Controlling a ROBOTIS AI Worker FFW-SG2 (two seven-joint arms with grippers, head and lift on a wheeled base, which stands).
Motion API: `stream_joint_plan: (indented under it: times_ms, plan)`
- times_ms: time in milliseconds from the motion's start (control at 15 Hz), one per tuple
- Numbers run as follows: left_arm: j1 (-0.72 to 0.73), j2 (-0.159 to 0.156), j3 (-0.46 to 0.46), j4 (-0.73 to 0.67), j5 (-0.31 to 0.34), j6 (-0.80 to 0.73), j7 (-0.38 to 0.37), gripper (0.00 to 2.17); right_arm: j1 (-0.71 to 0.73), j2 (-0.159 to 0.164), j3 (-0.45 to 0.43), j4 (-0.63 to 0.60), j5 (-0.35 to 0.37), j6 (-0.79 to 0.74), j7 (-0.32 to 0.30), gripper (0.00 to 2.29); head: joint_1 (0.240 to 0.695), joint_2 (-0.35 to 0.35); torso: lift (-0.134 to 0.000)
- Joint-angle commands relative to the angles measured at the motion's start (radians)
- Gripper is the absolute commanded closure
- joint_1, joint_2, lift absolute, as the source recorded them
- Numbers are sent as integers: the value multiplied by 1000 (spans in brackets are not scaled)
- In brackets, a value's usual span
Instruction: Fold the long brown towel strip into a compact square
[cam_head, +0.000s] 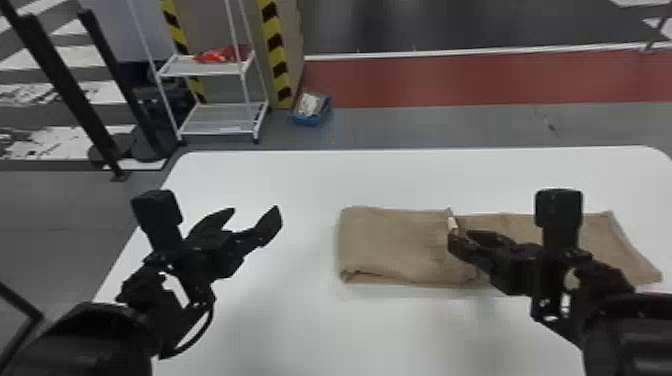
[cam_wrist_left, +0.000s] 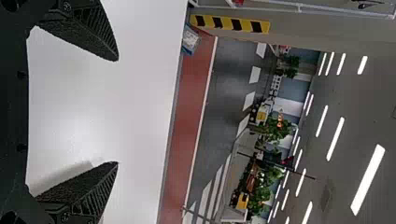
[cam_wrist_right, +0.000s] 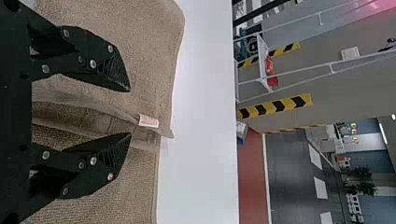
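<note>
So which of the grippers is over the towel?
The right gripper, open by the white tag on the towel; the left gripper, also open, is above bare table.

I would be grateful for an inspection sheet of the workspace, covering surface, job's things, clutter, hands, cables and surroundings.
Surface: white table, far corners rounded.
Job's things: brown towel, left part folded over, right part extending under the right arm; white label at the folded-over edge.
Clutter: nothing seen on the table.
Hands: left hand open above the table, left of the towel; right hand open at the towel's folded-over edge.
Cables: black loop at the left wrist.
Surroundings: white rack, blue box beyond the table.
</note>
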Motion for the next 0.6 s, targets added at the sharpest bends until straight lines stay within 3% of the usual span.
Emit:
stream_joint_plan:
  times_ms: [0,467,533]
  plan:
    - [5,0,2,-3,0,0,-3,100,-9,1,4,2,3,31,0,829,695,124,-124]
    - [23,0,5,-22,0,0,-4,100,-3,1,4,1,3,62,-3,829,695,125,-124]
    - [28,0,5,-28,0,0,-4,100,-6,1,5,2,5,62,-1,944,695,125,-124]
